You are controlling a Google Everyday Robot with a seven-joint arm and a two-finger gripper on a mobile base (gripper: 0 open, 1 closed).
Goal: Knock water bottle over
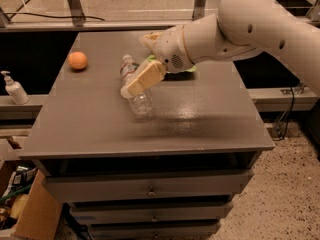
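Frame of reference: clock directions are read on the table top as the camera sees it, with 12 at the far edge and 6 at the drawer front.
Water bottle: the water bottle (140, 102) stands just off the table's centre toward 9 o'clock. It is tilted, not upright, with its white cap leaning toward 11 o'clock and its ribbed clear base toward 5 o'clock, low on the surface.
Label band: white and red, partly seen on the upper part just below the cap.
Gripper: the gripper (136, 64) is at the bottle's upper half, reaching in from 2 o'clock on the end of the white arm (250, 19).
Gripper state: wide. The two tan fingers are spread well apart.
Lower finger: the lower finger (142, 79) lies slantwise across the front of the bottle's middle and seems to press against it; its tip points toward 8 o'clock.
Upper finger: the upper finger (150, 36) shows at the far side, above the wrist housing.
Table: the grey table (200, 119) has a matte top with a faint sheen near the centre; drawers (150, 189) are stacked below the front edge.
Orange: an orange (77, 60) sits toward 10 o'clock near the far left corner, well apart from the bottle.
Green item: something green (191, 69) peeks out behind the wrist at about 1 o'clock; what it is cannot be told.
Pump dispenser: a small white pump dispenser (14, 88) stands on a low ledge off the table at 9 o'clock.
Cardboard box: a cardboard box (30, 219) is on the floor by the table's near left corner, at 7 o'clock.
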